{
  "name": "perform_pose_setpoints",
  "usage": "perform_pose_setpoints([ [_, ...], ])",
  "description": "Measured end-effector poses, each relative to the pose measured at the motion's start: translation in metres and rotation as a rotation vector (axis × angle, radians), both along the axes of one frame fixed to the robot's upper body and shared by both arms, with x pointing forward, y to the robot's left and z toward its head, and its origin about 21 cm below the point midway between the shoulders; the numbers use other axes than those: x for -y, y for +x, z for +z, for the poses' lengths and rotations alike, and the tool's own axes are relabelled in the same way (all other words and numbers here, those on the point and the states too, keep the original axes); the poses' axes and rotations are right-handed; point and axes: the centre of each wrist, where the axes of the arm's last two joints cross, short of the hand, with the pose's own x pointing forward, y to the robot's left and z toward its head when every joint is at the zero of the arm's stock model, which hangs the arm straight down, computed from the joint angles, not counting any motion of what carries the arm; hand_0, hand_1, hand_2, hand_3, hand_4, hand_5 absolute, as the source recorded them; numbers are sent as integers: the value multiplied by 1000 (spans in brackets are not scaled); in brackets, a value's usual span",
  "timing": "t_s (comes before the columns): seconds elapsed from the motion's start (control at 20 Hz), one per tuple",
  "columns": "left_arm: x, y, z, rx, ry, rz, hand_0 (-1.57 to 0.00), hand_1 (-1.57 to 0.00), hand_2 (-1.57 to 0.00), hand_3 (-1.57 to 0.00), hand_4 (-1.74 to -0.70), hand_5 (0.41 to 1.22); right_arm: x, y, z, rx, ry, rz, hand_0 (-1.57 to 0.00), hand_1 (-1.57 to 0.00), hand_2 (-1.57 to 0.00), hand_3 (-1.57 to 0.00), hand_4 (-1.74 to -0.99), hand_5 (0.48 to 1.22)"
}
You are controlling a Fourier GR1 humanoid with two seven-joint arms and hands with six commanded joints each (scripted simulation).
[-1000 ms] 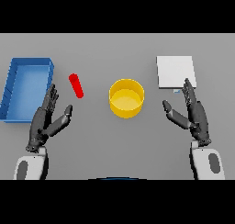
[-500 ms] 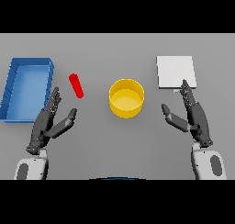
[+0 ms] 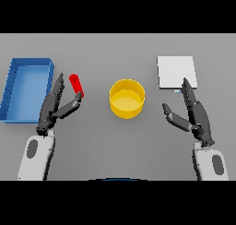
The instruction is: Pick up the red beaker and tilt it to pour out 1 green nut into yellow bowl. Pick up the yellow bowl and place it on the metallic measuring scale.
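Observation:
The red beaker stands upright on the grey table, left of the yellow bowl. My left hand is open just below and left of the beaker, its thumb tip close to the beaker's lower end. The bowl stands upright at the centre; I see no nut in it. At the back right lies the metallic measuring scale, a flat pale square. My right hand is open below the scale, its fingertips reaching the scale's front edge.
A blue open tray stands at the far left, right beside my left hand.
My left hand has moved up and right toward the red beaker. My right hand has barely shifted.

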Motion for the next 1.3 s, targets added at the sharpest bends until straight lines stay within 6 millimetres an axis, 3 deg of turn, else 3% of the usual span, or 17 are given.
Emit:
perform_pose_setpoints([
  [0.5,17,53,-10,16,64,-17,1,1,1,1,-1245,660,3,-2,0,-10,-20,-23,1,1,1,1,-1299,639],
  [0.8,24,65,-20,40,16,-16,1,-6,-50,-30,-1347,726,3,0,-3,-20,-14,-28,1,1,1,1,-1301,647],
  [0.9,30,69,-22,33,-6,4,-338,-306,-322,-239,-1385,765,3,0,-2,-12,-11,-29,1,1,1,1,-1294,645],
  [0.95,31,70,-21,46,-16,7,-585,-556,-551,-416,-1416,786,4,-1,-1,-11,-9,-36,1,1,1,1,-1292,645],
  [1.05,39,73,-22,38,-60,21,-940,-921,-918,-832,-1425,943,3,3,0,-30,-17,-29,1,1,1,1,-1290,646],
  [1.1,39,77,-22,48,-63,32,-1066,-1051,-1049,-980,-1483,998,2,1,2,-15,-8,-29,1,1,1,1,-1291,647],
  [1.15,35,75,-24,60,-65,44,-1167,-1155,-1153,-1081,-1529,1043,1,0,0,-14,-10,-26,1,1,1,1,-1291,649],
  [1.3,41,74,-23,89,-44,29,-1364,-1358,-1357,-1176,-1621,1130,3,-1,-1,-17,-19,-36,1,1,1,1,-1290,649],
])
